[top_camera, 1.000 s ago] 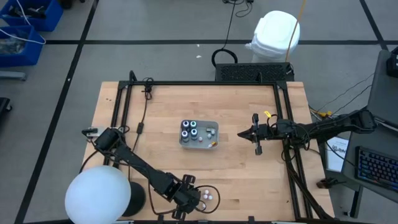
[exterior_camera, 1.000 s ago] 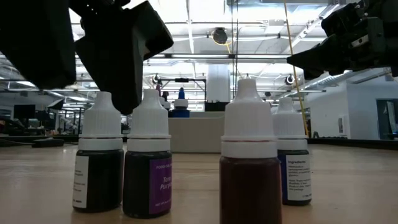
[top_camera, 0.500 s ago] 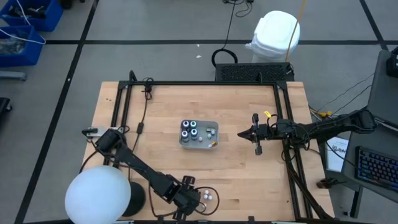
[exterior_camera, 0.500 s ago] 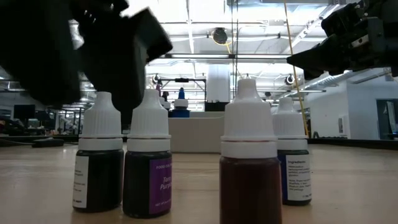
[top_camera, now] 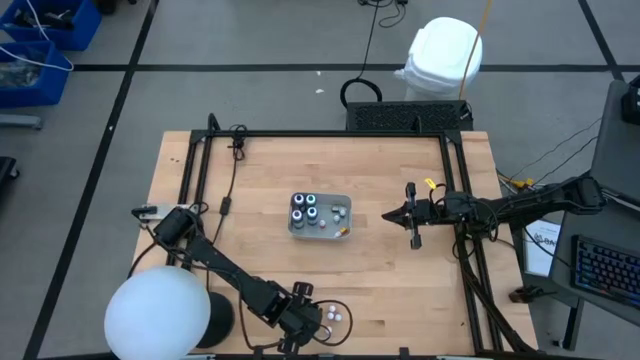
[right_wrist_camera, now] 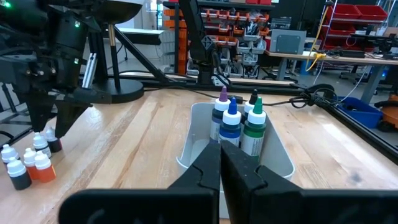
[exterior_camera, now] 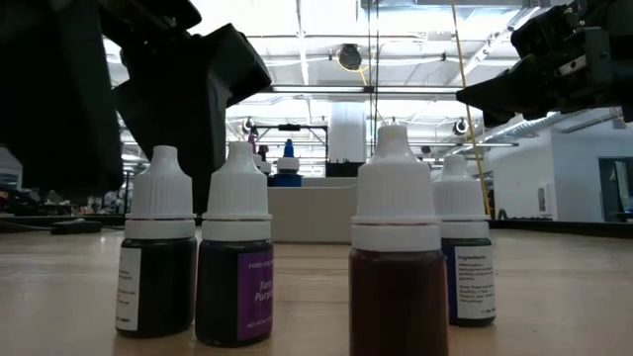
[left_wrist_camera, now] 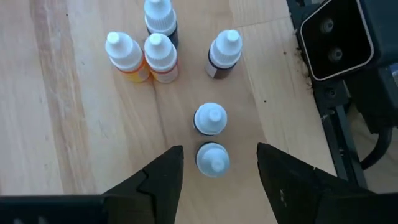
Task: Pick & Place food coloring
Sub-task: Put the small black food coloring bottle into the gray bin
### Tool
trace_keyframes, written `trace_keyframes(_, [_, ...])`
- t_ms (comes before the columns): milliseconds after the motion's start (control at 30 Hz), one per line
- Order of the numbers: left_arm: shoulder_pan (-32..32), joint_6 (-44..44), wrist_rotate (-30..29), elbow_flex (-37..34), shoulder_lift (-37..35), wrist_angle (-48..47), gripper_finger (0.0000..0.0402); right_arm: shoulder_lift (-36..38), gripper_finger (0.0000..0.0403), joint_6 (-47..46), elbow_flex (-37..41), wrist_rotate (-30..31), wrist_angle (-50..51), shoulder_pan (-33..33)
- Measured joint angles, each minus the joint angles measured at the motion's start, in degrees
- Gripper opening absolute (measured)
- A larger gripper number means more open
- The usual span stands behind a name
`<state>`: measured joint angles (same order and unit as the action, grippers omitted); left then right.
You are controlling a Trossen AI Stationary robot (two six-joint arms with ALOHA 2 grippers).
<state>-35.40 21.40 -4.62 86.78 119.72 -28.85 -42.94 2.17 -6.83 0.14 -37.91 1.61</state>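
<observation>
I see the wooden worktop point(top_camera: 260, 210) with my left arm stretched low along its near-left side, elbow bent, reaching toward the near edge. My right arm comes in from the right side, held level, with the right gripper point(top_camera: 390, 216) aimed at the grey tray point(top_camera: 320, 232) in the middle; its jaws are closed on nothing. The tray holds food coloring bottles with coloured caps point(right_wrist_camera: 238, 121), standing upright together at its far end. The left gripper point(left_wrist_camera: 214, 171) points down with its jaws about half open, and one white-capped bottle point(left_wrist_camera: 212, 159) stands between them, untouched on either side. More white-capped food coloring bottles point(left_wrist_camera: 158, 53) stand in a loose cluster just beyond it, near the worktop's front edge.
</observation>
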Motion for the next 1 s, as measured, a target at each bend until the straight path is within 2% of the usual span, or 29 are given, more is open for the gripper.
trace_keyframes(1000, [0.07, -0.10, -1.85, 0.00, 0.00, -0.06, 0.0205, 0.00, 0.0004, -0.02, 0.00, 0.00, 0.02, 0.00])
